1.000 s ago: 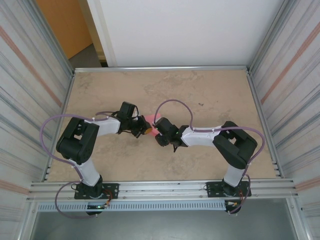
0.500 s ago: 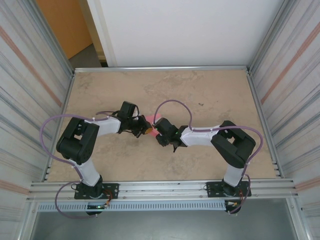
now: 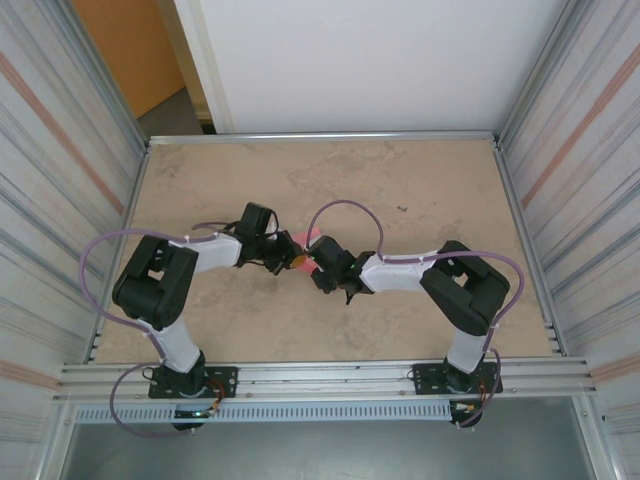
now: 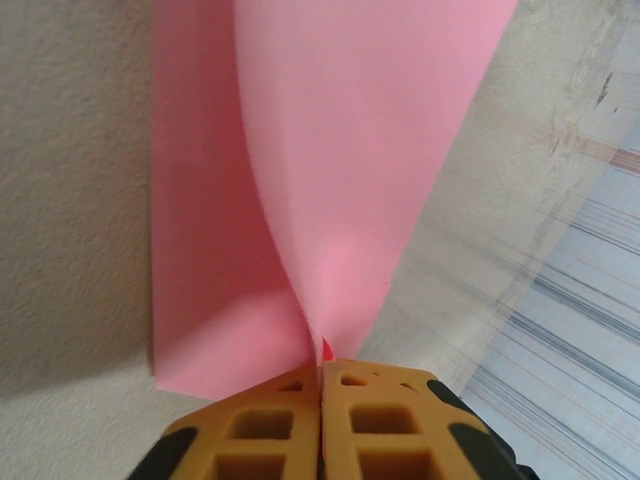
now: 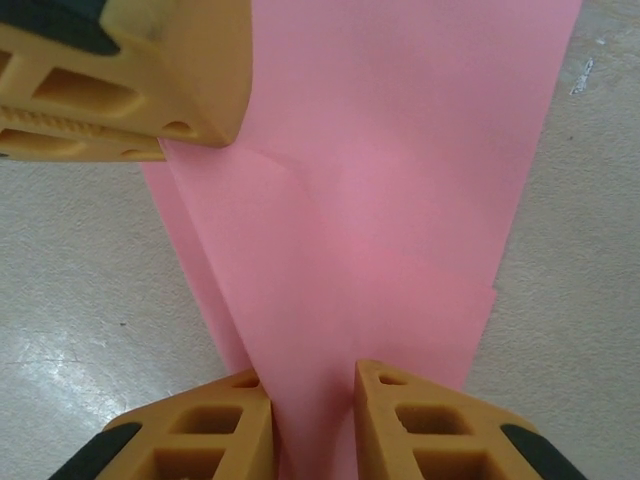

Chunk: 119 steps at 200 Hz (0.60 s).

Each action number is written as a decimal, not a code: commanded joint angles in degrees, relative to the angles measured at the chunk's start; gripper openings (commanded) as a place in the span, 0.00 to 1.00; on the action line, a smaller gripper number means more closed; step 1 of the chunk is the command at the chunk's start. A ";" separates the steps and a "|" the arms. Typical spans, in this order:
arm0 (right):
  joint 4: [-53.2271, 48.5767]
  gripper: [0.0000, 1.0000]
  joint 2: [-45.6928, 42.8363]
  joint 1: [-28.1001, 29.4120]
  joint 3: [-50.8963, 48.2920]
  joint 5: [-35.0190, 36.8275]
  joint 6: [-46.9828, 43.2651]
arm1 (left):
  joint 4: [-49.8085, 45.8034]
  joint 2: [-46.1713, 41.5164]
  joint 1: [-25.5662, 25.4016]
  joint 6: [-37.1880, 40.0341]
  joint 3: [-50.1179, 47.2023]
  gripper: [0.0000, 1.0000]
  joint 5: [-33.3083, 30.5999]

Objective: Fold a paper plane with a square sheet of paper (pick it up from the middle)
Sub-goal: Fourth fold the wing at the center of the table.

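The pink sheet of paper sits partly folded at the middle of the desk, between the two arms. The left gripper has its fingers together, pinching a raised fold of it. The right gripper straddles the paper's narrow end, fingers slightly apart.

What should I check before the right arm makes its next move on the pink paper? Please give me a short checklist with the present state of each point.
1. Left gripper shut on the paper: ok.
2. Paper passes between the fingers of the right gripper: ok.
3. Right gripper closed on the paper: not ok, a gap shows between its fingers.
4. The two grippers apart from each other: ok.
5. Folded edges of the paper lined up: cannot tell.
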 commanded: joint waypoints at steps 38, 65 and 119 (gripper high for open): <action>4.00 0.16 -0.26 -3.48 -3.50 -11.77 3.16 | -2.99 -6.23 2.56 1.52 -0.67 0.27 -2.58; 6.18 0.14 -0.84 -6.01 -4.82 -19.15 5.45 | -1.64 -9.50 3.73 2.13 -2.79 0.33 -4.04; 11.79 0.14 -0.10 -12.15 -6.81 -35.60 11.32 | 6.10 -10.73 0.93 4.23 -6.53 0.42 -4.60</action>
